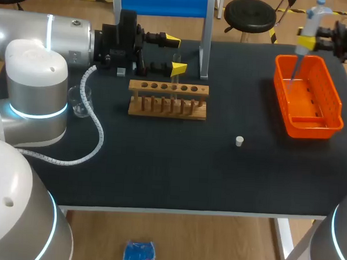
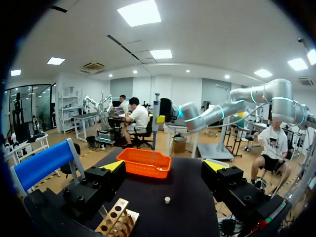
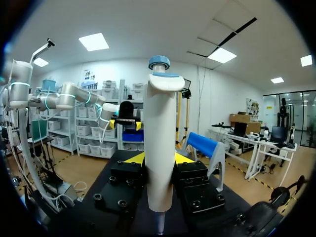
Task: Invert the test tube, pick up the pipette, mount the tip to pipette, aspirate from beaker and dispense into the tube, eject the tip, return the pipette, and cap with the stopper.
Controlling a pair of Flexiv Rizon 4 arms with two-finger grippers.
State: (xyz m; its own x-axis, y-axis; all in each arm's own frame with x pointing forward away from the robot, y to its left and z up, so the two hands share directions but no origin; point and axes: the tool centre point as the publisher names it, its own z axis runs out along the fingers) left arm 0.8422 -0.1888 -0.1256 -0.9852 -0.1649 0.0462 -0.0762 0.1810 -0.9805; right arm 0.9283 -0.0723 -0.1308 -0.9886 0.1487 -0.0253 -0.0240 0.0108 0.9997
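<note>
The right gripper clamps the pipette upright over the orange bin, probably to drop its tip. The left gripper waits open near the rack.

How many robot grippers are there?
2. The left gripper is open by the wooden test tube rack; the right gripper holds the pipette over the orange basket.

Pipette lower end cut off at edge. Rack partly cut off. Tube too faint: upright or inverted, cannot tell.
</note>
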